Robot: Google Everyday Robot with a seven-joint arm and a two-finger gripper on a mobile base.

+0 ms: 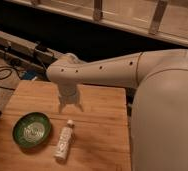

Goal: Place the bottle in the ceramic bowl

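Wooden bench (103, 134) bearing green ceramic bowl (32, 130), bottle (64, 141) lying on its side just beside it, pincer (70, 107) hovering behind both, spread wide and empty.

I count one table (102, 130) here, and on it one bowl (17, 129) and one bottle (64, 141). One arm (107, 70) reaches over the wood, ending in one gripper (70, 107) that hangs above the table just past the bottle's cap. One black cable loop (2, 75) lies on the floor at the left.
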